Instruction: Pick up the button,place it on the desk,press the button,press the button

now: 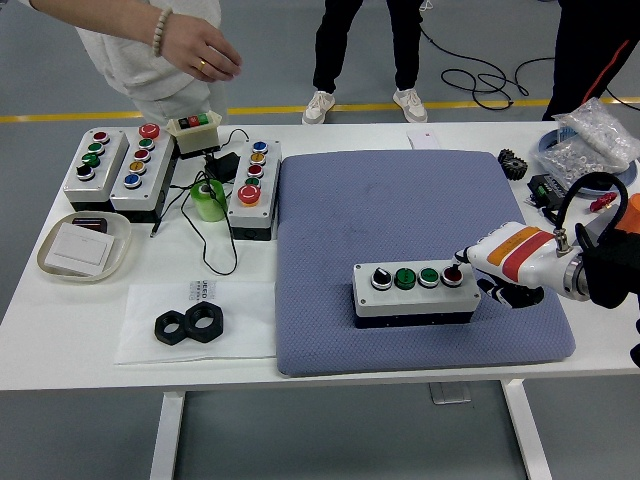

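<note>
Button box (414, 292): grey, four controls on top (black knob, two green, one red); lies flat on the blue mat (400, 210), near its front edge. Pick-and-place part judged done. Pressing part under way or between presses; which press cannot be told.

Red button (452, 275): rightmost on the box; a fingertip (462, 262) of the right hand sits at or just beside it; contact not certain.

Right hand (505, 268): white with orange and red bands, enters from the right, low over the mat, just beside the box's right end. One finger points at the red button, the others curl under; it grips nothing.

Left hand: out of view.

Person's hand (200, 48): far left, above the table's back edge, touching nothing
</note>
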Robot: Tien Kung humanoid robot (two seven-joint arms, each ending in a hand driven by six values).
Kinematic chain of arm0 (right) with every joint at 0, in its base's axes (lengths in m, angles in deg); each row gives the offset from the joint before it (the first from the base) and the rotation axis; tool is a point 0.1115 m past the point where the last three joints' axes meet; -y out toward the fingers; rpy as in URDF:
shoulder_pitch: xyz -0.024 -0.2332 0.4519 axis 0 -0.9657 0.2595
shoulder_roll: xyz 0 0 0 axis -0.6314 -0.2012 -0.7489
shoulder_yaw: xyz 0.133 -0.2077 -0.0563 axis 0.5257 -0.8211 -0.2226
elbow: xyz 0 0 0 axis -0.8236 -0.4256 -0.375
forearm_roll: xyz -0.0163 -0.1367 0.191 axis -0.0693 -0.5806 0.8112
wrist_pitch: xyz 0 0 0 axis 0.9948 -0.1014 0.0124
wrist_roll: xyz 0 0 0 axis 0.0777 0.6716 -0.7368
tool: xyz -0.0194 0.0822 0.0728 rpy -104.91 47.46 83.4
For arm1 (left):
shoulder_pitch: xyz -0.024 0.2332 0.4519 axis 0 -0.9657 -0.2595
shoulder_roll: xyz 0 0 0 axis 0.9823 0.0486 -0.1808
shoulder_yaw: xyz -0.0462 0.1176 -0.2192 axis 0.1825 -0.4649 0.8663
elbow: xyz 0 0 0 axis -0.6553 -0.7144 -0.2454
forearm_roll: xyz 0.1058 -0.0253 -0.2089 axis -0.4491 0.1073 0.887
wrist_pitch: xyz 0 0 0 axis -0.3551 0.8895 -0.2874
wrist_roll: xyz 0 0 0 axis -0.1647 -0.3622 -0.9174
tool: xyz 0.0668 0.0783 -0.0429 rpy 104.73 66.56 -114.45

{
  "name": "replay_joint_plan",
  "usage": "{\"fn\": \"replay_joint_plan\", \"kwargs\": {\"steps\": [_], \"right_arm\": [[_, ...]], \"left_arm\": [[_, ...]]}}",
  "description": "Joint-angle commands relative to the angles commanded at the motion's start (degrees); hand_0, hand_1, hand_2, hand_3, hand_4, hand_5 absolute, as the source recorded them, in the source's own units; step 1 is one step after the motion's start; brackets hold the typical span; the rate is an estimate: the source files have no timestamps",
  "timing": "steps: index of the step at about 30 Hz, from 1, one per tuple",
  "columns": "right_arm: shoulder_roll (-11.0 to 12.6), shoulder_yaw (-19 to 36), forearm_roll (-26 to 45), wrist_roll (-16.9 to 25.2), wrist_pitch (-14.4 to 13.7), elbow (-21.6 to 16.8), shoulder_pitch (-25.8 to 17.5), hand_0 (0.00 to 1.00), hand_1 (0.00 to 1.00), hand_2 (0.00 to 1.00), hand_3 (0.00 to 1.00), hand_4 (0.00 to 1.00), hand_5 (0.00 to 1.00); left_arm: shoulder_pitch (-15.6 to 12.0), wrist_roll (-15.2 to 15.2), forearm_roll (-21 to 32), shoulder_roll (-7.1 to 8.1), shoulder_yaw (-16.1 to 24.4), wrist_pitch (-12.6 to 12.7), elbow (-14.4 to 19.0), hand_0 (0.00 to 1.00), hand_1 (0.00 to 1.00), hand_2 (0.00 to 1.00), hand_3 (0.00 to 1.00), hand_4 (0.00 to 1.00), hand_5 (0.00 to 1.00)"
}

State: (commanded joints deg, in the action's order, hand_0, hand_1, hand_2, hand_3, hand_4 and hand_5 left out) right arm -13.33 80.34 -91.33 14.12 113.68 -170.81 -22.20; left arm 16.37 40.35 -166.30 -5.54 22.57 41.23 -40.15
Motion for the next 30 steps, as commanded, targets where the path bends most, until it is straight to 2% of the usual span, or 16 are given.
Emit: {"fn": "replay_joint_plan", "kwargs": {"steps": [19,30], "right_arm": [[-0.58,-0.65,0.00,0.00,0.00,-0.08,-0.69,0.201,0.048,0.100,0.763,0.379,0.002],[-0.09,0.92,0.00,0.63,0.92,-1.96,0.55,0.202,0.050,0.101,0.761,0.382,0.002]], "left_arm": [[0.30,0.05,0.19,-0.15,-0.09,0.01,0.00,0.742,0.897,0.968,0.765,0.577,0.998],[-0.11,0.11,0.03,-0.20,0.28,0.07,0.00,0.741,0.897,0.969,0.763,0.573,0.998]]}}
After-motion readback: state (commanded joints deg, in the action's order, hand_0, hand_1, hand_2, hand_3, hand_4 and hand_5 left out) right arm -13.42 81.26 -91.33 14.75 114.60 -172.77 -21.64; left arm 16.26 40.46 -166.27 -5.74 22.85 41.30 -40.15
